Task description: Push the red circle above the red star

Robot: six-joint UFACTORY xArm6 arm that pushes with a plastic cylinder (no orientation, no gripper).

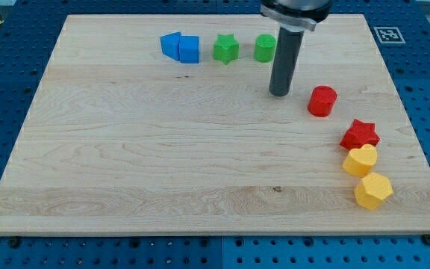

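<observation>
Standing upright, my tip (pixel 280 93) (a bare rod, no fingers) just left of the red circle (pixel 322 101), apart.

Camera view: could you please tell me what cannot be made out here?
- The arm above the rod: cut off by the view's top edge.
- My tip: whether it touches the board cannot be told; it stands left of the red circle, apart.
- The two blue blocks: their exact shapes are unclear.
</observation>
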